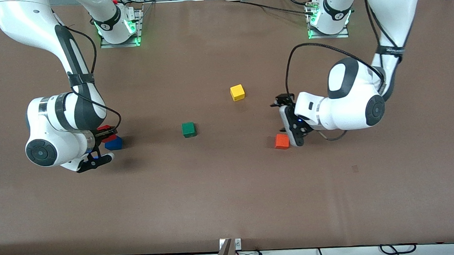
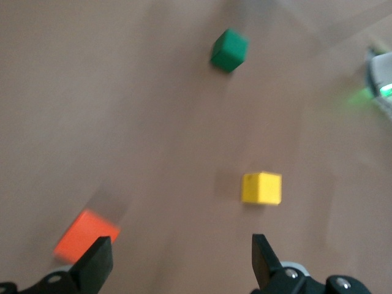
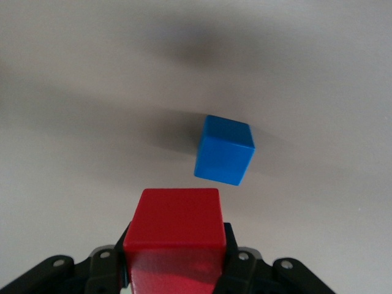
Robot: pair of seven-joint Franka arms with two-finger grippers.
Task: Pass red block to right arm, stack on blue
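My right gripper [image 1: 107,134] is shut on the red block [image 1: 105,129] and holds it in the air, well above and a little off to one side of the blue block [image 1: 114,143]. In the right wrist view the red block [image 3: 174,226] sits between the black fingers, and the blue block [image 3: 224,150] lies on the table apart from it. My left gripper [image 1: 291,120] is open and empty over the table, well above an orange cube [image 1: 282,141]. The left wrist view shows its two fingertips spread wide around bare table [image 2: 180,260].
The orange cube [image 2: 86,236] lies well below one left fingertip. A green cube [image 1: 188,129] sits mid-table and a yellow cube [image 1: 237,92] lies farther from the front camera. Both show in the left wrist view, green [image 2: 229,50] and yellow [image 2: 261,187].
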